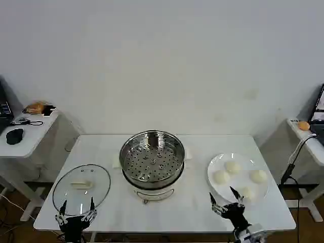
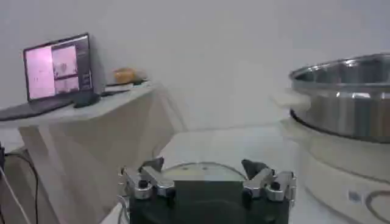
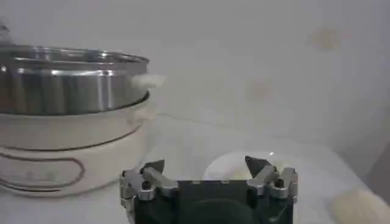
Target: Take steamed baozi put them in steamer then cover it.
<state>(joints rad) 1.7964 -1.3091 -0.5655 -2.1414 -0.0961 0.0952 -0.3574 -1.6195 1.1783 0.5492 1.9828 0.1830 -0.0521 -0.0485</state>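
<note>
The steamer [image 1: 152, 159], a shiny steel pot with a perforated floor, stands uncovered at the table's middle. Several cream-white baozi [image 1: 232, 166] lie on a white plate [image 1: 245, 160] to its right. The cover [image 1: 81, 187], a glass lid with a cream handle, rests flat on the table at the left. My left gripper [image 1: 77, 208] hangs open at the cover's near rim, and the left wrist view has the cover's far rim [image 2: 198, 171] between the open left gripper [image 2: 203, 165]. My right gripper [image 1: 224, 200] is open by the plate's near left edge, close to the nearest baozi [image 1: 246, 193].
The steamer's steel wall [image 2: 341, 91] rises to one side of the left gripper, and its white base [image 3: 67, 152] stands beside the right gripper [image 3: 205, 164]. Side tables stand left [image 1: 23, 129] and right [image 1: 309, 136] of the white table. A black cable [image 1: 291, 167] hangs at the right.
</note>
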